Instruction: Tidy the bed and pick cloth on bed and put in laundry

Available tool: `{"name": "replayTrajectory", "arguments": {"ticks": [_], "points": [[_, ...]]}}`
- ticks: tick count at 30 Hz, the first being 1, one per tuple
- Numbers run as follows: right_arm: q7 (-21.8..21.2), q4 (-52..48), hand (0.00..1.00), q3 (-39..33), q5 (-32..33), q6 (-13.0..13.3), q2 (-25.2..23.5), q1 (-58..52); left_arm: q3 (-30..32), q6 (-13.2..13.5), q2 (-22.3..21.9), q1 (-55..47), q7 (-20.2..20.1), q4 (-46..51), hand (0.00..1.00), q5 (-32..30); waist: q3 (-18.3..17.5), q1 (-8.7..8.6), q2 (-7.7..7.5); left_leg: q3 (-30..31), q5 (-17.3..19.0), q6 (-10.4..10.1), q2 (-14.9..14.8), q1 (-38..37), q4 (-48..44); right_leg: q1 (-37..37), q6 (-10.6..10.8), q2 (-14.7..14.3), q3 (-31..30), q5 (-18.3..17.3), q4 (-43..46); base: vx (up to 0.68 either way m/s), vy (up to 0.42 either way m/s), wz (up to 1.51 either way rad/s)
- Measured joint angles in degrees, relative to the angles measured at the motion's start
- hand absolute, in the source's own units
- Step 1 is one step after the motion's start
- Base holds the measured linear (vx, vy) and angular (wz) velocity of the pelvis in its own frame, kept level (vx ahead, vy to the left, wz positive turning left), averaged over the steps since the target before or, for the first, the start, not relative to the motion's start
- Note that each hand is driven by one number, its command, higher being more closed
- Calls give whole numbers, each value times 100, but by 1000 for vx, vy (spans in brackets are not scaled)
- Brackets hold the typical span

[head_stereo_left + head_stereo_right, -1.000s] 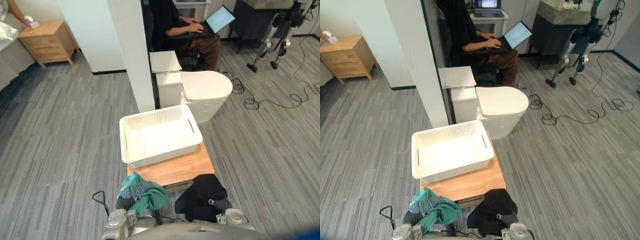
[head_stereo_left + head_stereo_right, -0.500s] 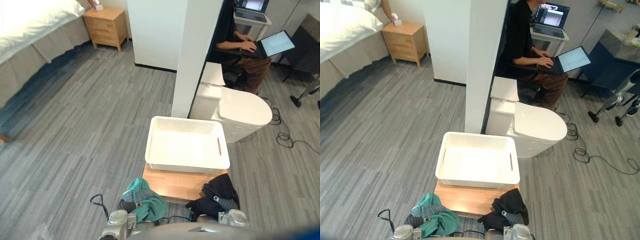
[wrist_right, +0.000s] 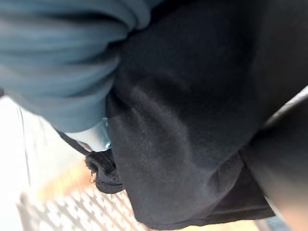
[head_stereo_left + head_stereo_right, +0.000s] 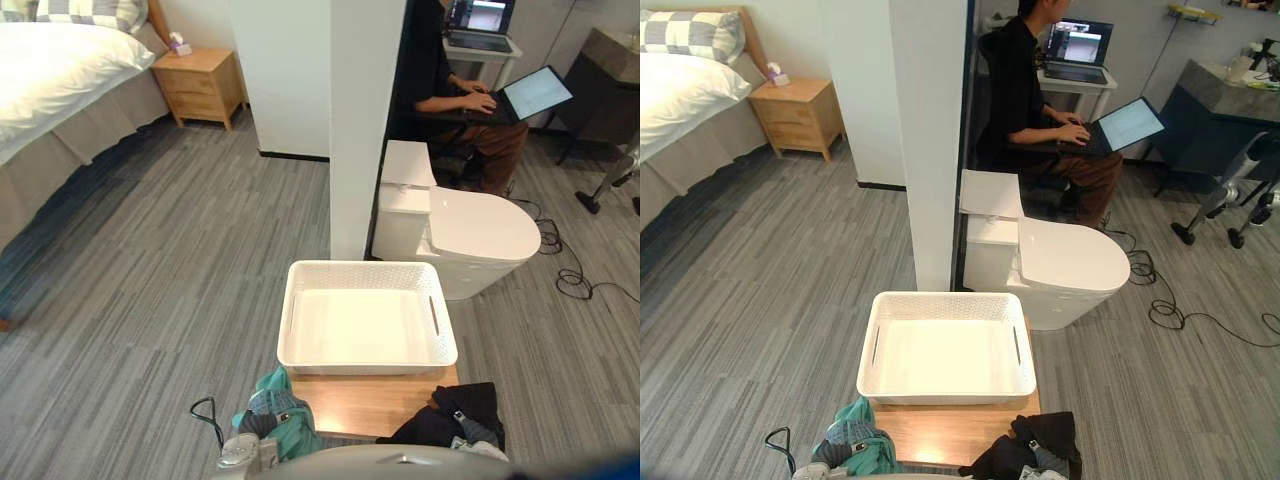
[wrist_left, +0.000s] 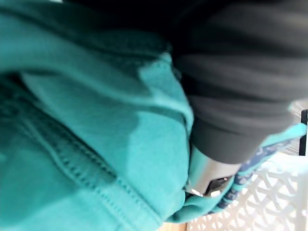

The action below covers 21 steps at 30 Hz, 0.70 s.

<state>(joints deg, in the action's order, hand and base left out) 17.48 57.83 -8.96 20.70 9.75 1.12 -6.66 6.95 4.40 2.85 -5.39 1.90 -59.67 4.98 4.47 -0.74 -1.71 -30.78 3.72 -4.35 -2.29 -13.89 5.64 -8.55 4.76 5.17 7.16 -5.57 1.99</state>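
Altogether, one teal cloth and one black cloth hang by one basket.

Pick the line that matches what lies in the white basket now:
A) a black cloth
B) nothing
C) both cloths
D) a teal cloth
B: the basket shows a bare white floor, while the teal cloth is bunched in the left hand and the black cloth in the right hand, both short of its near wall.
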Motion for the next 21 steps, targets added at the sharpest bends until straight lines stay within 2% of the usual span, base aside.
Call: {"name": "replayTrajectory", "arguments": {"ticks": [2, 4, 6, 7, 9, 11, 13, 16, 21], "points": [[155, -482, 100, -138, -6, 116, 29, -4, -2, -94, 14, 9, -74, 8, 100, -2, -3, -33, -4, -9, 0, 0, -2, 2, 11, 6, 1, 0, -4, 13, 1, -85, -35, -4], [287, -1518, 100, -175, -67, 230, 232, 4, -7, -234, 18, -45, -130, 148, 100, -1, -13, -61, -15, -28, 0, 1, -4, 15, 21, 17, 6, 1, -3, 30, 4, -100, -30, 2], [304, -2307, 100, -188, -188, 261, 410, 15, -13, -296, 21, -87, -150, 221, 100, -1, -51, -74, -39, -37, -3, 5, -8, 56, 24, 53, 6, 1, -3, 37, 3, -84, -27, 3], [292, -3011, 100, -194, -305, 261, 567, 29, -16, -303, 25, -144, -150, 270, 100, 0, -137, -104, -65, -46, -20, 29, -9, 115, 25, 126, 4, 0, -3, 43, 3, -85, -45, 2], [210, -4001, 100, -206, -497, 261, 738, 164, -20, -301, 25, -262, -142, 400, 100, 6, -147, -145, -75, -55, -35, 36, -15, 125, 25, 135, 3, -4, -4, 47, 3, -84, -46, -3], [-58, -5143, 100, -219, -777, 254, 887, 315, -40, -299, 19, -322, -135, 437, 100, -2, -264, -155, -83, -88, -51, 63, -42, 246, 29, 230, -55, -43, -30, 106, -56, -84, -45, -6], [-239, -5727, 100, -215, -934, 232, 912, 372, -37, -297, 31, -372, -110, 445, 100, 3, -298, -158, -101, -88, -73, 96, -63, 297, 28, 227, -83, -76, -33, 173, -167, -31, -48, -2], [-706, -6614, 100, -94, -1056, 14, 939, 517, -55, -267, 29, -429, -17, 472, 100, 0, -328, -174, -96, -74, -105, 122, -86, 300, 25, 207, -111, -112, -40, 201, -224, -30, -56, -1], [-1212, -7189, 100, 220, -1088, -367, 1450, 844, -152, -106, 49, -466, -12, 473, 100, -8, -343, -197, -75, 7, -142, 178, -78, 350, 21, 206, -143, -117, -26, 262, -328, -23, -32, 5]]}}
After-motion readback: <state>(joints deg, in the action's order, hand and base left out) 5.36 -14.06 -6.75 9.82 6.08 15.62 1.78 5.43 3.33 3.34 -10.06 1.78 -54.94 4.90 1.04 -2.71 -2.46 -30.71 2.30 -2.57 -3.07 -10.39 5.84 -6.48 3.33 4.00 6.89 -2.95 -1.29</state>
